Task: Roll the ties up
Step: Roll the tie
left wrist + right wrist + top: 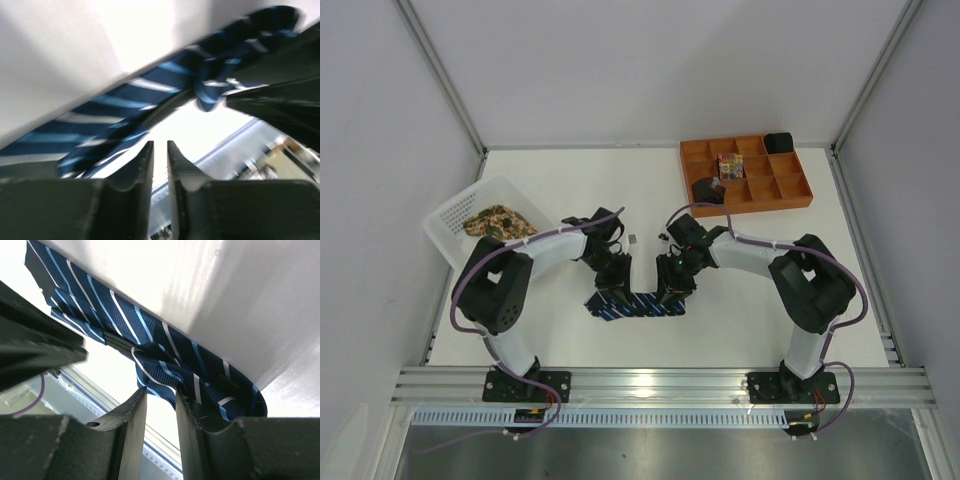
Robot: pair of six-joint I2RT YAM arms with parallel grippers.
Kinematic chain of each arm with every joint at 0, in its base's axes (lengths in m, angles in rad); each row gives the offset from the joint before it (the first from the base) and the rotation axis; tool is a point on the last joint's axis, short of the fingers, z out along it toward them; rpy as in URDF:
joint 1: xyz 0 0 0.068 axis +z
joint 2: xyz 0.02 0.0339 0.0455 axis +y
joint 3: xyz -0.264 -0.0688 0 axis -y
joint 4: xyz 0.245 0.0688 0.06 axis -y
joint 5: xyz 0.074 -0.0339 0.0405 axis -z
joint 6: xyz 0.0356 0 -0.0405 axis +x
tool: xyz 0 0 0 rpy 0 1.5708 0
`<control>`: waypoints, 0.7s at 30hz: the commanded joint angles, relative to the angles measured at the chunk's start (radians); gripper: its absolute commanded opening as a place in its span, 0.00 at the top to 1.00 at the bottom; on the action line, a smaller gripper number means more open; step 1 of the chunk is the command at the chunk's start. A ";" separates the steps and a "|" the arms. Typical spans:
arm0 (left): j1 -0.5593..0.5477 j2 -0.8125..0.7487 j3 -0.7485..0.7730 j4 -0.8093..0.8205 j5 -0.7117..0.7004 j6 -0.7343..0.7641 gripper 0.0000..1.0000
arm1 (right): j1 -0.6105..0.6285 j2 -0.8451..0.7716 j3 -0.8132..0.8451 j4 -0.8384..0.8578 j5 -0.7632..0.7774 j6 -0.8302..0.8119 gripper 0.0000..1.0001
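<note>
A navy tie with pale-blue stripes (638,306) lies bunched on the white table between my two grippers. My left gripper (617,284) hangs over its left part. In the left wrist view that gripper (159,144) has its jaws a narrow gap apart with nothing between them, and the tie (125,105) lies just beyond the tips. My right gripper (670,288) stands over the tie's right part. Its jaws (160,392) are apart, and a folded edge of the tie (165,350) rests across the fingertips. A tan floral tie (500,222) lies in the white basket (450,215).
An orange tray with square compartments (798,196) stands at the back right, with small dark and coloured items in it. The white basket stands at the left edge of the table. The metal rail (660,385) runs along the near edge.
</note>
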 commanded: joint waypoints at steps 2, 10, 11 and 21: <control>0.018 -0.136 -0.039 -0.048 -0.230 -0.012 0.71 | 0.003 -0.031 -0.001 0.015 0.024 -0.014 0.65; 0.038 -0.248 -0.153 -0.059 -0.348 -0.068 0.61 | -0.005 -0.026 -0.002 0.011 0.027 -0.021 0.66; 0.041 -0.247 -0.161 -0.054 -0.345 -0.069 0.61 | -0.003 -0.025 -0.002 0.012 0.029 -0.020 0.66; 0.053 -0.214 -0.184 -0.013 -0.332 -0.062 0.60 | -0.006 -0.019 -0.008 0.024 0.023 -0.021 0.66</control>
